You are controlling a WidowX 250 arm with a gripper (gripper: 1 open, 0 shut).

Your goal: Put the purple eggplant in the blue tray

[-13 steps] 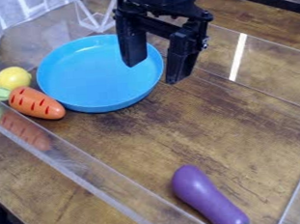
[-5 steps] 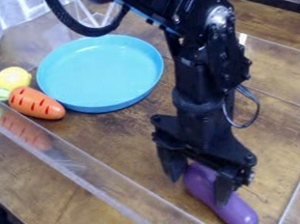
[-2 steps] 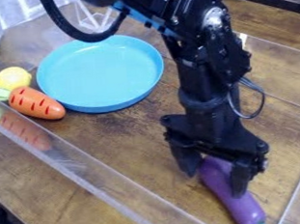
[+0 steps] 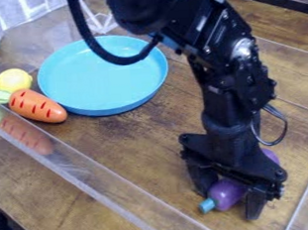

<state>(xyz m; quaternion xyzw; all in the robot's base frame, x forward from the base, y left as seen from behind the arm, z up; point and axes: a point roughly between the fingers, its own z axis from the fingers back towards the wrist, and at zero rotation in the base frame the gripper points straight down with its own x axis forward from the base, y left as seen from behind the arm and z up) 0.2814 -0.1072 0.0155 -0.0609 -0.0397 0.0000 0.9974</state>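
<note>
- Dark wood-grain table (image 4: 106, 150), clear plastic wall along the near-left edge, glare streaks on the surface
- Black robot arm (image 4: 205, 54) comes from the top and points straight down at the lower right
- gripper (image 4: 233, 194) low over the table, jaws spread wide, one finger on each side of the purple eggplant (image 4: 229, 191); can't tell if the fingers touch it, not lifted
- purple eggplant lies on the table at the lower right, mostly hidden by the gripper, only a rounded purple part shows with a small teal bit at its left end
- blue tray (image 4: 99, 76) upper left, well apart from the eggplant, nothing in it
- orange carrot (image 4: 38, 106) just left of the tray's rim, yellow toy (image 4: 12, 80) beside it at the left edge
</note>
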